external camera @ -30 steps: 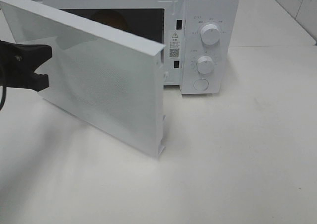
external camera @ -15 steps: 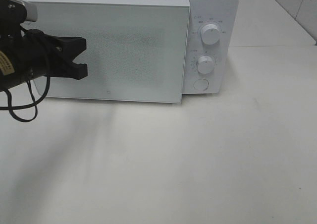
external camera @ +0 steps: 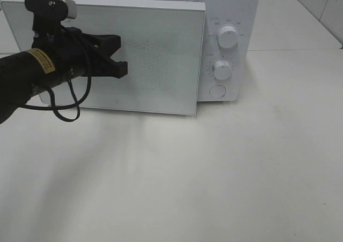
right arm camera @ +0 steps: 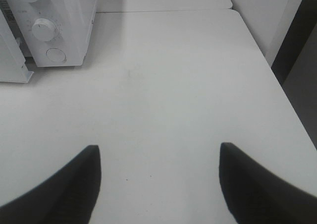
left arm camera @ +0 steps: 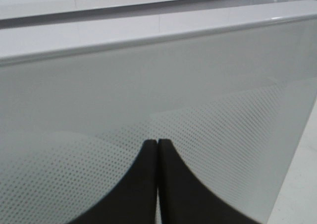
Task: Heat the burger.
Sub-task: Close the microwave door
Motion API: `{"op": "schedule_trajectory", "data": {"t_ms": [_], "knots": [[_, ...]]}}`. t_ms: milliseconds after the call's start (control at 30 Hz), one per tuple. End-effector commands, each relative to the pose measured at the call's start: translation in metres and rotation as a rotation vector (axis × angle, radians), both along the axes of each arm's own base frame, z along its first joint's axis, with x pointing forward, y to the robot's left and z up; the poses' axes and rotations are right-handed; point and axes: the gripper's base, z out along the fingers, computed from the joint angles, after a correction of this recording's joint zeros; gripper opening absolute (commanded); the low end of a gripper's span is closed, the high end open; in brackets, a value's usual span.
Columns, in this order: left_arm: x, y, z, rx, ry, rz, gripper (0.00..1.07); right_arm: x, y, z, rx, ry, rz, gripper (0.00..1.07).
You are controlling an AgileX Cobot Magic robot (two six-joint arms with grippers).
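left fingers clenched at microwave door (almost shut, contents hidden); right fingers spread, empty.

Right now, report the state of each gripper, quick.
Left gripper: shut, holding nothing, tips at the microwave door; contact cannot be told.
Right gripper: open, holding nothing, above the table.

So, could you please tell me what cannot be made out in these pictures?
- The burger: unseen in every view; the frosted microwave door covers the cavity.
- Whether that door has latched: high view, too fine to tell.
- Markings round the upper dial: high view, too small to read.
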Motion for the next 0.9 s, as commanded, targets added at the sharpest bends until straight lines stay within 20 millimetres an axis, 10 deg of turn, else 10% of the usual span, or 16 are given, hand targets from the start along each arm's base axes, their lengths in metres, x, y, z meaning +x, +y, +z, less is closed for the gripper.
{"op": "schedule_trajectory", "data": {"t_ms": [33, 900], "knots": [[0.008, -0.014, 0.003, -0.033, -0.02, 0.011, 0.0, -0.004, 0.0, -0.001, -0.01, -0.024, -0.001, 0.67], [0.055, -0.073, 0.007, -0.146, -0.062, 0.025, 0.0, -0.004, 0.0, -0.001, -0.01, -0.024, -0.001, 0.67]]}}
